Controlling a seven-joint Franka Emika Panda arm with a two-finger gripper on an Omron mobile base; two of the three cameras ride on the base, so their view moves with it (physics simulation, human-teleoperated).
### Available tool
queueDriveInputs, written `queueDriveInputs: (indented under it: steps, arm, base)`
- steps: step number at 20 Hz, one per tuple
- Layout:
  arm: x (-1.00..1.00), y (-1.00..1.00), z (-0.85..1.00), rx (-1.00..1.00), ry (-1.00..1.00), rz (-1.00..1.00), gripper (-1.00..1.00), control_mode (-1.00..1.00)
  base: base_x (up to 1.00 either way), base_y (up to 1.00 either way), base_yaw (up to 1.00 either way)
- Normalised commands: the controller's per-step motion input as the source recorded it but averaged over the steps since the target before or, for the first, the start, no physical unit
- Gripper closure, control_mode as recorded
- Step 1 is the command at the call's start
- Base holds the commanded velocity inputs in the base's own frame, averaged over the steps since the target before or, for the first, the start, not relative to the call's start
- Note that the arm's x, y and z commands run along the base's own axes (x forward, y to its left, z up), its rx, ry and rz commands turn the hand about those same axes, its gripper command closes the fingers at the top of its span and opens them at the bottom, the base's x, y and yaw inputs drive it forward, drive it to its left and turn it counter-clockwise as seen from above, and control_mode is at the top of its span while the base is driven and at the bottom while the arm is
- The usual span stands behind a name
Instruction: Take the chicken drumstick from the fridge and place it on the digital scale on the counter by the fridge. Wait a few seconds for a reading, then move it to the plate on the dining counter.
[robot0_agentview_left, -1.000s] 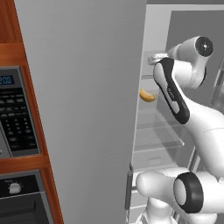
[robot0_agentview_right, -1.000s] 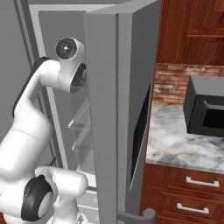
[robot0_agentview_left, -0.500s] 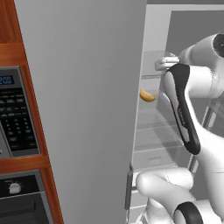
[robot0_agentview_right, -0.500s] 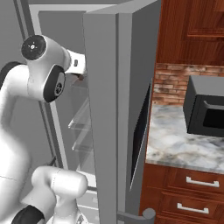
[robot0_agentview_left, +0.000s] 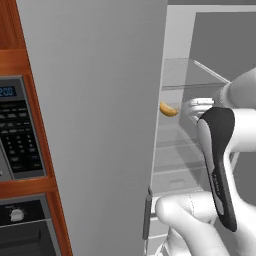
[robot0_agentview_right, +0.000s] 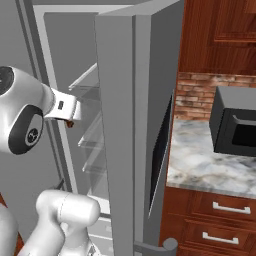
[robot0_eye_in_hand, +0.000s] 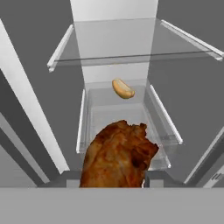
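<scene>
**A:** Going left to right in the left base view: black oven keypad panel (robot0_agentview_left: 20, 132) in reddish wood, then the big flat grey fridge (robot0_agentview_left: 95, 100) door, then the open white inside with a glass shelf (robot0_agentview_left: 190, 85). A small yellow-orange bun-shaped thing (robot0_agentview_left: 168, 109) sits in there. Where's the meat?

**B:** The chicken drumstick (robot0_eye_in_hand: 118, 155) is right up against the hand camera, sitting between the fingers, which are closed on it. They're mostly hidden behind it, just dark bits at its base. In the right base view you only get a brown nub poking out under the white wrist, gripper (robot0_agentview_right: 70, 121) at the fridge mouth.

**A:** Texture?

**B:** Lumpy, glossy, roasted brown with darker patches. Long axis seems to run up away from the fingers, fat end outward. Everything around it is smooth: clear shelves, white rails, a see-through drawer below.

**A:** So what does the next move turn on?

**B:** My guess: the marble bench (robot0_agentview_right: 210, 160) over the wooden drawers lies to the right, past the open door's edge. The drumstick has to back straight out before swinging that way. I can't spot the scale.
</scene>
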Motion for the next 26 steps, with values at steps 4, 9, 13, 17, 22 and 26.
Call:
queueDriveInputs:
  steps: [4,9,13,17,22,26]
  arm:
    - [-0.62,0.03,-0.59,0.00,0.13,0.00,1.00,-1.00]
    - [-0.12,0.03,-0.52,0.00,0.03,0.00,1.00,-1.00]
    - [0.00,0.04,-0.31,0.00,0.05,0.00,1.00,-1.00]
    - [-0.03,0.01,-0.07,0.00,0.02,0.00,1.00,1.00]
    - [0.00,0.00,0.00,0.00,0.00,0.00,1.00,1.00]
    - [0.00,0.00,0.00,0.00,0.00,0.00,1.00,1.00]
  base:
    - [0.00,0.00,0.00]
    - [0.00,0.00,0.00]
    - [0.00,0.00,0.00]
    - [-0.66,0.21,0.00]
    - [-1.00,0.53,0.00]
    - [-1.00,0.53,-0.29]
